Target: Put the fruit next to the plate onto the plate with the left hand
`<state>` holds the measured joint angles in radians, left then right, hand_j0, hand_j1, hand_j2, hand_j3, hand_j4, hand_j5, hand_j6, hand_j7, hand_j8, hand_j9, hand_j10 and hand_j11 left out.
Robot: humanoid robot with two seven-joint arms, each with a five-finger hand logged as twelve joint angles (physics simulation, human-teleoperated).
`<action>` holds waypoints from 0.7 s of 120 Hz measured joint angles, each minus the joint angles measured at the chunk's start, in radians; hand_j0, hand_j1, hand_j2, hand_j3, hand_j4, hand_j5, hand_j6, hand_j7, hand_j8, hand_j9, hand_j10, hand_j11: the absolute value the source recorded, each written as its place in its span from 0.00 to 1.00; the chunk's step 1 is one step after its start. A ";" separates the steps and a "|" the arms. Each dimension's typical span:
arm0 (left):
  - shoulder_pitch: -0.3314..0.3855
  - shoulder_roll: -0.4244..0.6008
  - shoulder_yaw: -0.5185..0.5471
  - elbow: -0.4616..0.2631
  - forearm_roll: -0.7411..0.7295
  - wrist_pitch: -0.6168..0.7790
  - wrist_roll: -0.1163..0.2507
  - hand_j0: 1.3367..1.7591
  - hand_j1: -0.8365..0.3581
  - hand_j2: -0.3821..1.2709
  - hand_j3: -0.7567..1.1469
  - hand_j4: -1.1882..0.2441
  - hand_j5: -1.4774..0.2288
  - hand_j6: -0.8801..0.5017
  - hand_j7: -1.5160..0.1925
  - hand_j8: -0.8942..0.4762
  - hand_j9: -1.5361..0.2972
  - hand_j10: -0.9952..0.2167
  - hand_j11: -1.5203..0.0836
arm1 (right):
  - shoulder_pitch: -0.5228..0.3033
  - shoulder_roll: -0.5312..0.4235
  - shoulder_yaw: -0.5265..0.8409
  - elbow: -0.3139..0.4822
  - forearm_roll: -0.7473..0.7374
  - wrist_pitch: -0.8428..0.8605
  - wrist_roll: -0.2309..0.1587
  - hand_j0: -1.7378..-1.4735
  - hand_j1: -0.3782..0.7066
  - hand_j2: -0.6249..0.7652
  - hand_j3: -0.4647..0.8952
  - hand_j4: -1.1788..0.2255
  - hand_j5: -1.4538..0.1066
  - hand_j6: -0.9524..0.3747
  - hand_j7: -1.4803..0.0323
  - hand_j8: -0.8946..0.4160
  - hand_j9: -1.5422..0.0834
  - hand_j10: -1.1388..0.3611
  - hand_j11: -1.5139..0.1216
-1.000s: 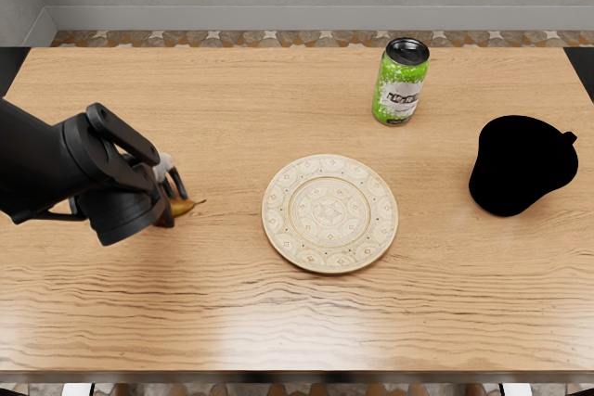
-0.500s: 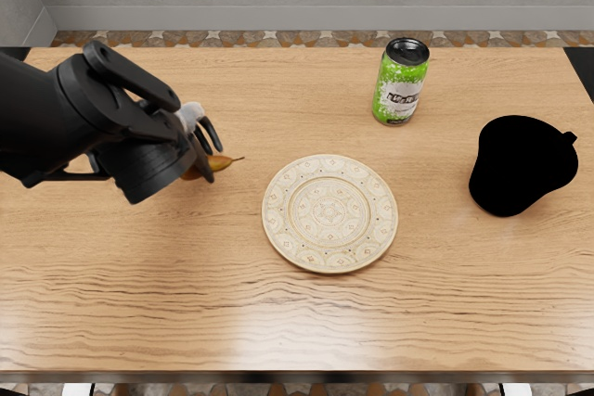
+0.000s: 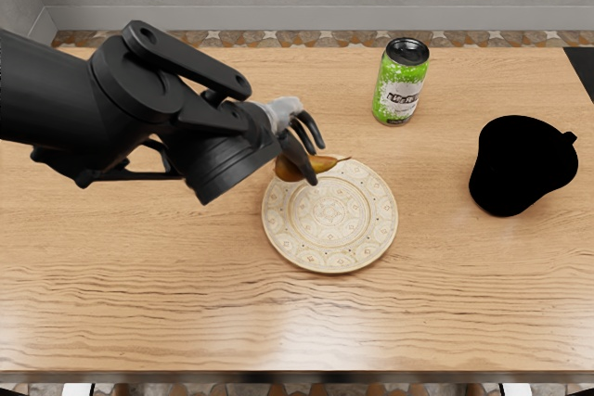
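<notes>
My left hand (image 3: 299, 147) comes in from the left edge and hangs over the upper left rim of the patterned cream plate (image 3: 362, 234). Its dark fingers (image 3: 306, 129) are curled around a small yellow-brown fruit (image 3: 316, 165), whose pointed tip sticks out to the right above the plate. The fruit is held in the air, off the plate's surface. Part of the fruit is hidden behind the fingers. The right arm does not show.
A green soda can (image 3: 401, 81) stands upright behind the plate, to the right. A black pear-shaped object (image 3: 518, 165) lies at the right side of the wooden table (image 3: 278, 312). My bulky left forearm (image 3: 111, 108) covers the table's left part.
The left hand has carried the fruit up and to the right, from the table's left side to above the plate's upper left rim. Plate, can and black object have not moved.
</notes>
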<state>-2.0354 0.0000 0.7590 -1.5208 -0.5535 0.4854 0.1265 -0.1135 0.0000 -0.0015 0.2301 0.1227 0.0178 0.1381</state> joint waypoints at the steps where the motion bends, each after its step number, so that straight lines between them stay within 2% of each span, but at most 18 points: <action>1: 0.001 0.000 -0.001 0.000 0.000 0.000 0.000 0.75 0.37 0.56 0.40 0.24 0.16 0.23 0.19 0.32 0.21 0.39 0.23 | 0.000 0.000 0.000 0.000 0.000 0.000 0.000 0.30 0.04 0.45 0.34 0.83 0.92 0.71 0.97 0.68 0.94 0.75 0.92; 28: 0.026 0.000 -0.017 -0.001 0.006 0.001 -0.004 0.75 0.44 0.49 0.40 0.25 0.19 0.17 0.22 0.27 0.23 0.36 0.24 | 0.000 0.000 0.000 0.000 0.000 0.000 0.000 0.30 0.04 0.45 0.34 0.83 0.92 0.71 0.97 0.68 0.94 0.75 0.92; 35: 0.027 0.000 -0.021 -0.001 0.009 0.001 -0.004 0.76 0.48 0.44 0.40 0.32 0.29 0.21 0.31 0.30 0.31 0.40 0.34 | 0.000 0.000 0.000 0.000 0.000 0.000 0.000 0.30 0.04 0.45 0.34 0.83 0.92 0.71 0.97 0.68 0.94 0.75 0.92; 50: 0.028 0.000 -0.023 -0.003 0.045 0.000 -0.004 0.76 0.71 0.35 0.40 0.55 0.54 0.40 0.57 0.45 0.55 0.58 0.61 | 0.000 0.000 0.000 0.000 0.000 0.000 0.000 0.30 0.04 0.45 0.34 0.83 0.92 0.71 0.97 0.68 0.94 0.75 0.92; 67: 0.017 0.000 -0.026 -0.014 0.061 -0.010 -0.004 0.76 0.85 0.29 0.40 0.69 0.70 0.52 0.73 0.55 0.69 0.70 0.78 | 0.000 0.000 0.000 0.000 0.000 -0.001 0.000 0.30 0.04 0.45 0.34 0.83 0.92 0.71 0.97 0.68 0.94 0.75 0.92; 74: 0.016 0.023 -0.017 -0.033 0.058 -0.126 0.000 0.76 0.88 0.27 0.40 0.72 0.74 0.55 0.77 0.58 0.73 0.73 0.82 | 0.000 0.000 0.000 0.000 0.000 -0.001 0.000 0.30 0.04 0.45 0.34 0.83 0.92 0.71 0.97 0.68 0.94 0.75 0.92; 84: 0.028 0.253 0.072 -0.039 0.059 -0.387 0.001 0.76 0.92 0.26 0.40 0.76 0.78 0.58 0.81 0.60 0.76 0.76 0.86 | 0.000 0.000 0.000 0.000 0.000 0.000 0.000 0.30 0.04 0.45 0.34 0.83 0.92 0.71 0.97 0.68 0.94 0.75 0.92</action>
<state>-2.0076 0.2527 0.8307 -1.5597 -0.4941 0.0985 0.1275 -0.1135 0.0000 -0.0016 0.2301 0.1227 0.0175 0.1381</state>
